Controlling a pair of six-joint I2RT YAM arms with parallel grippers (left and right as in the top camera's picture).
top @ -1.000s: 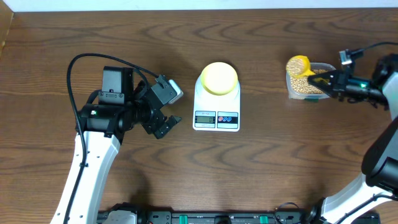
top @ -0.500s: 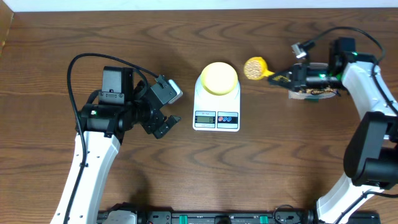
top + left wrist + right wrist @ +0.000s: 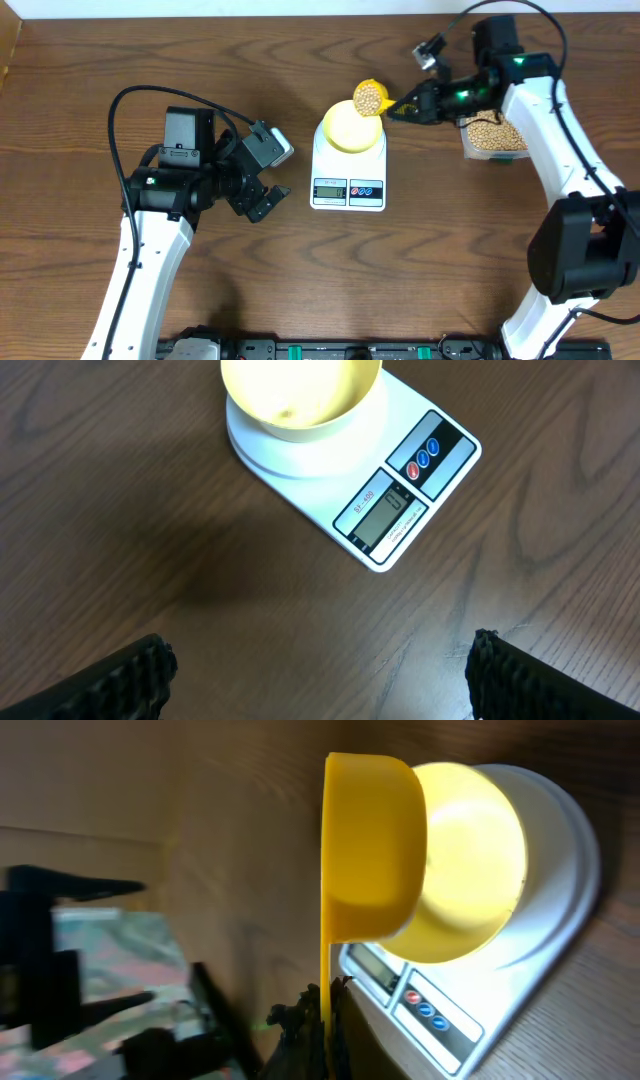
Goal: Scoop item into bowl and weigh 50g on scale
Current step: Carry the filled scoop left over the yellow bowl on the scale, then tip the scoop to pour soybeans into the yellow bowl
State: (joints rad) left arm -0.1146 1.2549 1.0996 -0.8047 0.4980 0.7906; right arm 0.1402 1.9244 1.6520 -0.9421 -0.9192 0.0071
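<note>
The pale-yellow bowl [image 3: 349, 128] stands on the white scale [image 3: 348, 186], whose display faces the near edge. A yellow scoop [image 3: 371, 97] heaped with tan beans [image 3: 372, 98] hovers by the bowl's far right rim. My right gripper [image 3: 408, 106] is shut on its thin handle. In the right wrist view the scoop [image 3: 370, 850] sits level beside the bowl [image 3: 470, 870], the handle pinched in my gripper [image 3: 326, 1015]. My left gripper [image 3: 278, 178] waits open to the left of the scale. In its wrist view the bowl [image 3: 300, 390] looks empty and the fingers [image 3: 120, 680] stand wide over bare wood.
A clear tub [image 3: 492, 136] full of beans stands to the right of the scale, under the right forearm. The scale's display [image 3: 388, 516] and three round buttons show in the left wrist view. A black cable loops over the left arm.
My right arm has carried the loaded scoop from the tub leftward to the bowl's rim. The left arm has not moved.
</note>
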